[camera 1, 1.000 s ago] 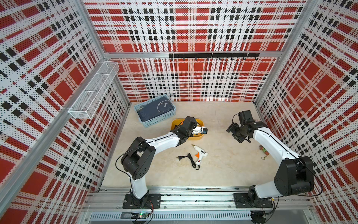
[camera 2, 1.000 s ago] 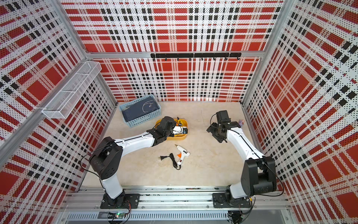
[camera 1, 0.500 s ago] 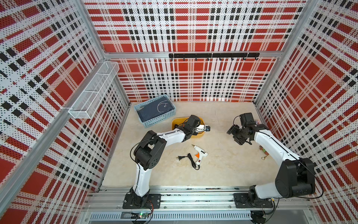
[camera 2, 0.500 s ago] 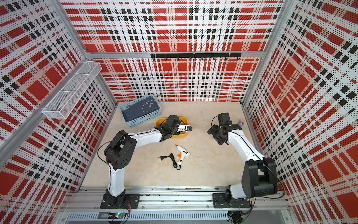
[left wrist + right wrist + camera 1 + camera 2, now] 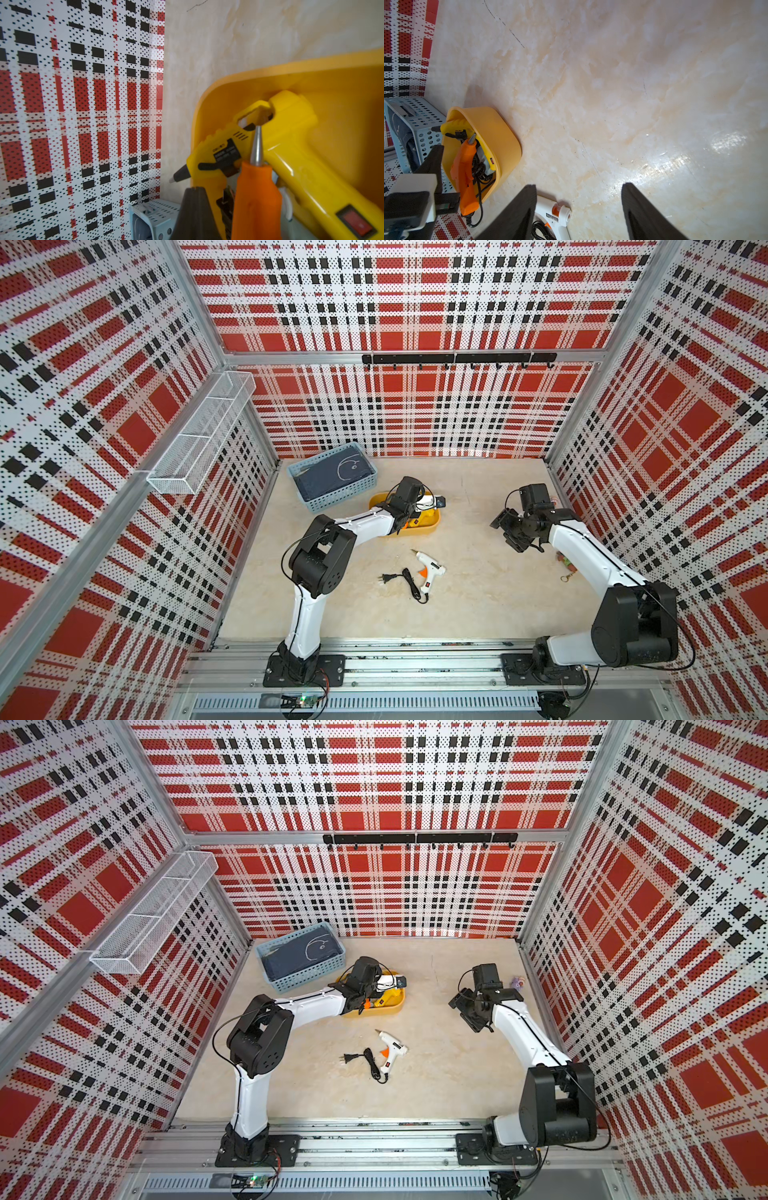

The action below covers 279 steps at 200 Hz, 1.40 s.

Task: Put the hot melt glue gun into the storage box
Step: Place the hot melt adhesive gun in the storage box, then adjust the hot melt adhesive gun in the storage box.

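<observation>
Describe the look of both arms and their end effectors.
The left arm and right arm share glossy white links, bulky black joints and thin black cables looping outside. The left end effector and right end effector have matte black, tapering fingers.

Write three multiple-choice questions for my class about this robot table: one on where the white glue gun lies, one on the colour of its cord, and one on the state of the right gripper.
1. Where is the white glue gun?
A. in the yellow tub
B. on the table
C. in the blue basket

2. What colour is its cord?
A. black
B. orange
C. white

3. How is the right gripper?
A. shut on the white glue gun
B. shut on nothing
C. open, holding nothing

Answers:
1. B: it lies flat on the table between the two arms.
2. A: the coiled cord and plug are black.
3. C: in the right wrist view its fingers stand wide apart with nothing held between them.
</observation>
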Motion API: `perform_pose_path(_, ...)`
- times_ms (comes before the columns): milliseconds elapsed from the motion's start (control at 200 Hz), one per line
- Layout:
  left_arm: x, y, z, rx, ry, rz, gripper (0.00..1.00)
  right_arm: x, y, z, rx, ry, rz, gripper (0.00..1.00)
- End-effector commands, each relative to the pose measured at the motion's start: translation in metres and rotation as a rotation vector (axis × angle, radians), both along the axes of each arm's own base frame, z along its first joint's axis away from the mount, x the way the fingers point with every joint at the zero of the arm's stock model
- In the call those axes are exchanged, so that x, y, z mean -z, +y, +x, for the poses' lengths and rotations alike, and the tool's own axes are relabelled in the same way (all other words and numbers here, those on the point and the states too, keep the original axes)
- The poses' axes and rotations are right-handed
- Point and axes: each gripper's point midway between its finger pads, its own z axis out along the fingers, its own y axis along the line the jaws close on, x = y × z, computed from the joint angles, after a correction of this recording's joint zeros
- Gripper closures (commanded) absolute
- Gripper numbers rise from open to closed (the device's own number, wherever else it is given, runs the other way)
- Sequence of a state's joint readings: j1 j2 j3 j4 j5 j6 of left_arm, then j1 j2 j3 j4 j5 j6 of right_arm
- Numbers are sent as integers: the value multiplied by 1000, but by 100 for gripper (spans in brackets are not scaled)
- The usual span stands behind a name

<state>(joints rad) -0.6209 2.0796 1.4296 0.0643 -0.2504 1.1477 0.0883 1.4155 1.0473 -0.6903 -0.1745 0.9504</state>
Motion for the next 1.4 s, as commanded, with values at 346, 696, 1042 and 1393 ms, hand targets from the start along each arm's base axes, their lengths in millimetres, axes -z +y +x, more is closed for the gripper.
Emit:
perform_pose_path(346,-206,42,23,-437,-249,-558,45,-32,88,72,-367,-17,55,25)
perform_pose_path(696,-91,75,-51,-808,440,-861,60,-14,162,87,-483,37,41,25)
perform_pose_path(1042,-6,51,-84,-958,991,-905,38,-24,88,78,-367,42,-23,25)
perform_pose_path(1393,22,32,-91,-1008,1096,-828,50,-14,76,59,-343,66,-24,25)
